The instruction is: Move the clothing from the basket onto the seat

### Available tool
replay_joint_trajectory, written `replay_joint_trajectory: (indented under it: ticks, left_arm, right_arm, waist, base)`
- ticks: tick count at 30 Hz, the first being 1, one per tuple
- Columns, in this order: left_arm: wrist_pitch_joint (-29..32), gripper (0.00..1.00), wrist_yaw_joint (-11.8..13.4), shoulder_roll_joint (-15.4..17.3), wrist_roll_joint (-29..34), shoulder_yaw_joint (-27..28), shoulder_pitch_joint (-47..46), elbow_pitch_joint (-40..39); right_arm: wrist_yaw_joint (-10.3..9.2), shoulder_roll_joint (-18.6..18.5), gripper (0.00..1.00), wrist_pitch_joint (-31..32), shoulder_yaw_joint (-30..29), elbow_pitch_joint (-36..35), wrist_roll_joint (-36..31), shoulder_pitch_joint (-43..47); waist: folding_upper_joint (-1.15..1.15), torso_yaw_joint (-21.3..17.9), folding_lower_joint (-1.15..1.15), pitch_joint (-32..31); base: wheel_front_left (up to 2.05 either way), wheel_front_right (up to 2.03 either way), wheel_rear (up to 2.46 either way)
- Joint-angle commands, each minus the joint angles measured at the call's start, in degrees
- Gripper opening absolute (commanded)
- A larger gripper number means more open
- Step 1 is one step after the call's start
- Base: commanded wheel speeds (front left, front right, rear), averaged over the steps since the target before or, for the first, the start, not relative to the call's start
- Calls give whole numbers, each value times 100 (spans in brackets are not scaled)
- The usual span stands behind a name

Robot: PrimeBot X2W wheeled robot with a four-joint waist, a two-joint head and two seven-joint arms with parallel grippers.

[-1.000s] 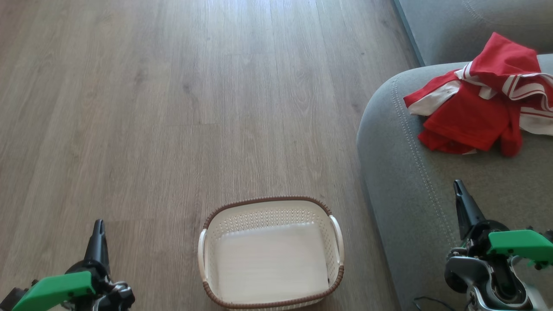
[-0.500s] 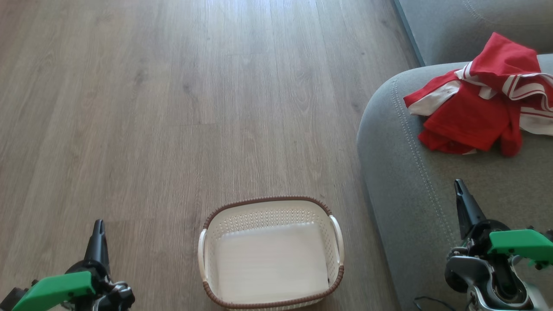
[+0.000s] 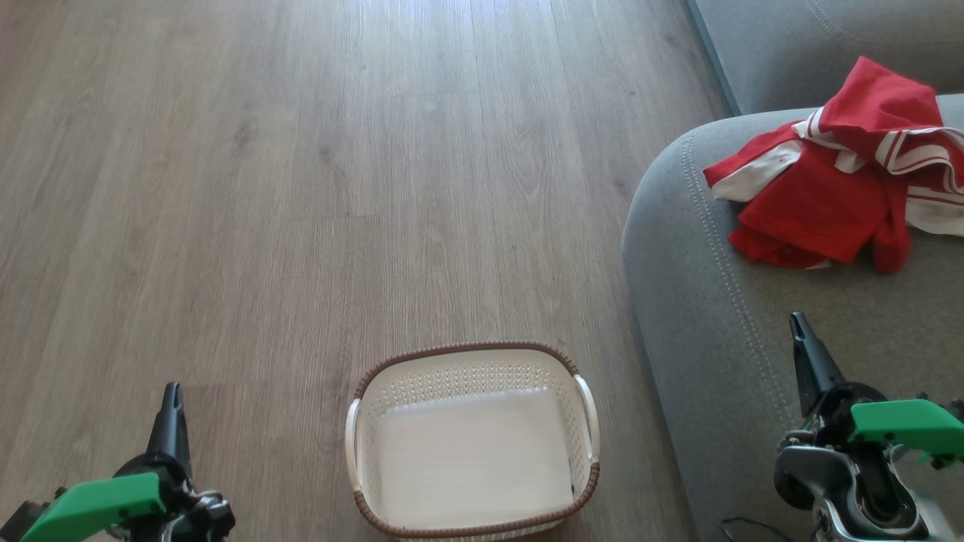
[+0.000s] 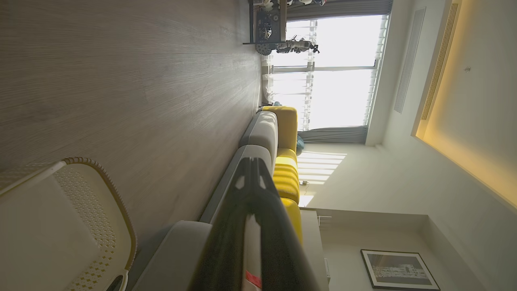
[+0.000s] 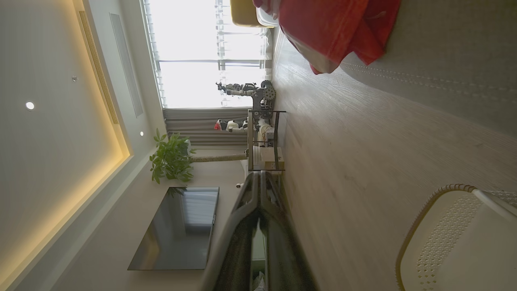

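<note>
While clothing (image 3: 821, 203) lies by seat (image 3: 700, 316) edge, basket (image 3: 467, 348) stands on floor (image 3: 301, 188).

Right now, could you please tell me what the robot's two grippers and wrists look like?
Both the left gripper and right gripper have long, black, tapering fingers and a bright green block at the wrist. The right wrist shows a silver-grey metal housing with a thin dark cable. The left fingers are plain black.

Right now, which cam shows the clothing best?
Head view: the clothing lies nearly whole on the seat, unobstructed, only its right end cropped. Right wrist view catches just a red part of it at its top edge. Left wrist view faces the basket and floor.
</note>
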Motion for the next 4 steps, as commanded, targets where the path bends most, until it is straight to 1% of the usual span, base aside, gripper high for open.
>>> replay_joint_trajectory:
  ticks: [1, 4]
  left_arm:
    - [37, 0, -50, 54, -2, 200, -270, -213]
    - [37, 0, -50, 54, -2, 200, -270, -213]
  right_arm:
    - [0, -126, 0, -32, 128, -234, 56, -277]
    - [0, -137, 0, -44, 143, -236, 69, -277]
  waist:
    - [0, 0, 0, 0]
    - [0, 0, 0, 0]
  base:
    - [0, 0, 0]
    - [0, 0, 0]
